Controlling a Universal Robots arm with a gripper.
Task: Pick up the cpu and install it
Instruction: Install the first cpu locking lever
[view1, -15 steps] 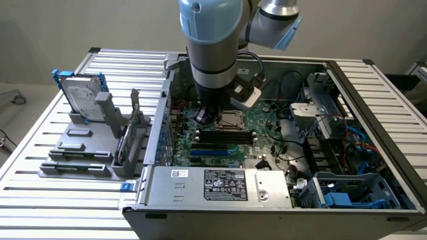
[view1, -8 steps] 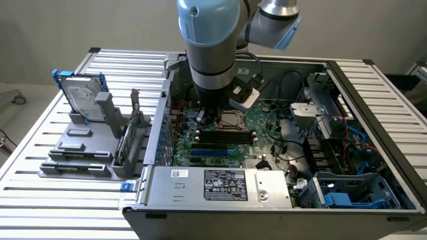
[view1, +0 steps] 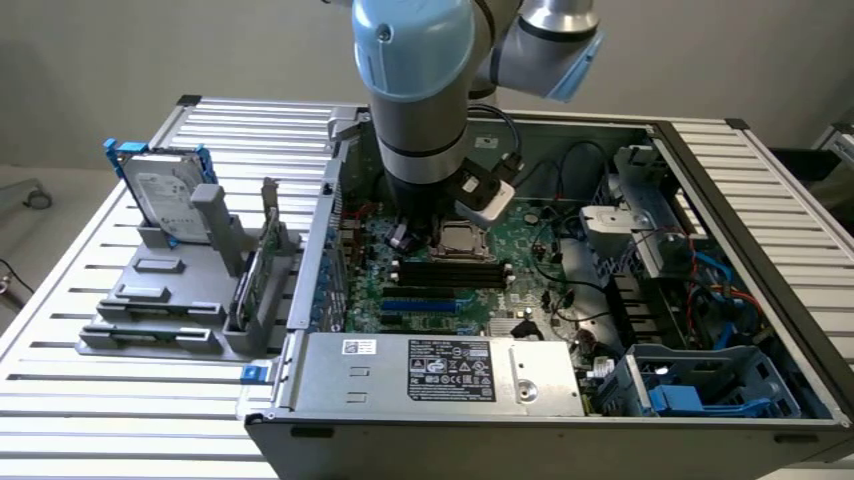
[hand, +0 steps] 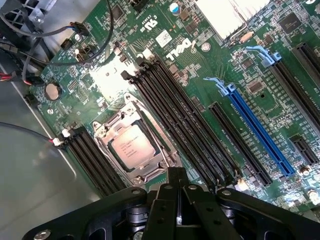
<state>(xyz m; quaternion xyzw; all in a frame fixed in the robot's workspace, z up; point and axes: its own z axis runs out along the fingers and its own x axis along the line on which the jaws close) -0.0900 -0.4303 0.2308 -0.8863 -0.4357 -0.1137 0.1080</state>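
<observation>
The cpu (hand: 134, 146), a small square chip with a dull silver top, lies flat inside its metal socket frame on the green motherboard (hand: 200, 65). In the exterior view the cpu (view1: 463, 238) sits in the socket just to the right of my lowered wrist. My gripper (hand: 176, 176) hovers above the board beside the socket, its black fingers pressed together and holding nothing. In the exterior view the gripper (view1: 407, 233) hangs low inside the open computer case, close over the board.
Black memory slots (hand: 180, 120) run beside the socket, with a blue slot (hand: 257, 127) further off. A grey fixture (view1: 160, 300) on the exterior view's left holds a hard drive (view1: 167, 190). The power supply (view1: 441, 370) and case walls (view1: 747, 200) hem the board in.
</observation>
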